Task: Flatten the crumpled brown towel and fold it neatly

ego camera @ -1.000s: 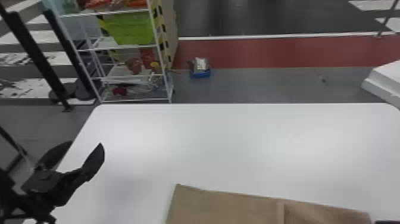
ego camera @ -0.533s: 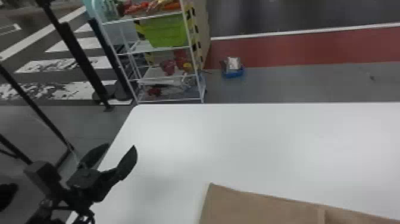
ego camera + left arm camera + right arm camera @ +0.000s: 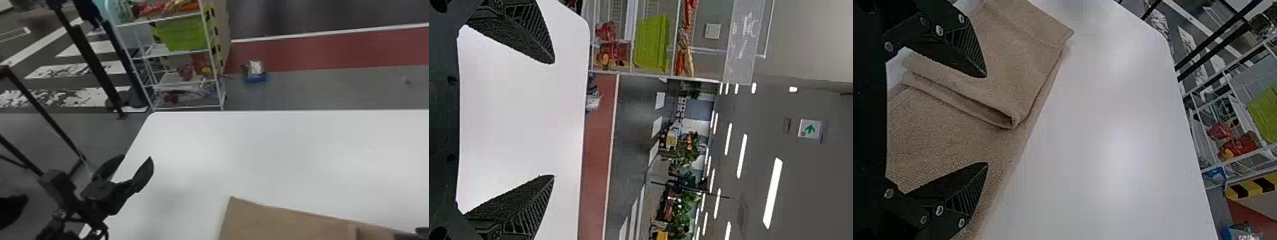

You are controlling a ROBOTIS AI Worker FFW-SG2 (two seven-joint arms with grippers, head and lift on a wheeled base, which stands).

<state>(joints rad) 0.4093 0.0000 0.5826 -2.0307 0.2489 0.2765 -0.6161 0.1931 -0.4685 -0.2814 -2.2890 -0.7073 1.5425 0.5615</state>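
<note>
Over the table's left edge, my left gripper (image 3: 137, 164) stands open, well left of the brown towel (image 3: 274, 220), which lies on the white table. In the left wrist view the spread fingers of the left gripper (image 3: 553, 120) have nothing between them. At the head view's lower right corner, a dark part of my right gripper (image 3: 422, 232) shows beside the towel. The right wrist view has the right gripper (image 3: 987, 120) open above the towel (image 3: 1018, 65), part of which is folded over on itself with a rounded fold edge between the fingers.
The white table (image 3: 271, 153) extends beyond and left of the towel. Behind its far left corner stands a white wire shelf (image 3: 182, 81) holding a green bin (image 3: 182, 35). A small blue container (image 3: 255, 75) sits on the floor behind the table.
The head view has swung left, so table, shelf and towel appear farther right. The right gripper's tip at the lower right was also glimpsed a second ago. The left arm's own motion is hard to tell.
</note>
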